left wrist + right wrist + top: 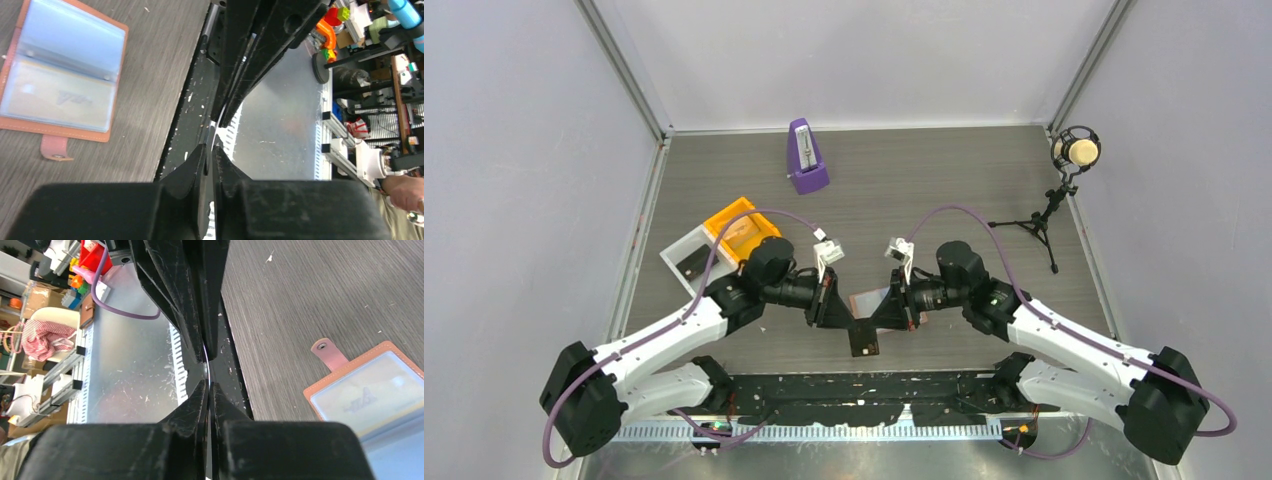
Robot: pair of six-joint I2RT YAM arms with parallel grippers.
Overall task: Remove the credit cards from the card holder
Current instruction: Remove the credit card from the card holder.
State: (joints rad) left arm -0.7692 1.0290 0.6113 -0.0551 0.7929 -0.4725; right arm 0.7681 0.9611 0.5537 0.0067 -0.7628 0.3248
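Note:
A dark credit card hangs between both grippers near the table's front edge. My left gripper is shut on its left side and my right gripper on its right side. In the left wrist view the card shows edge-on as a thin line running from my left gripper to the opposite fingers. The right wrist view shows the same thin card edge in my right gripper. The card holder lies open on the table, tan with blue-grey clear sleeves, just behind the grippers.
A purple metronome stands at the back centre. An orange tray and a white tray sit at the left. A microphone on a tripod is at the back right. A black strip borders the front edge.

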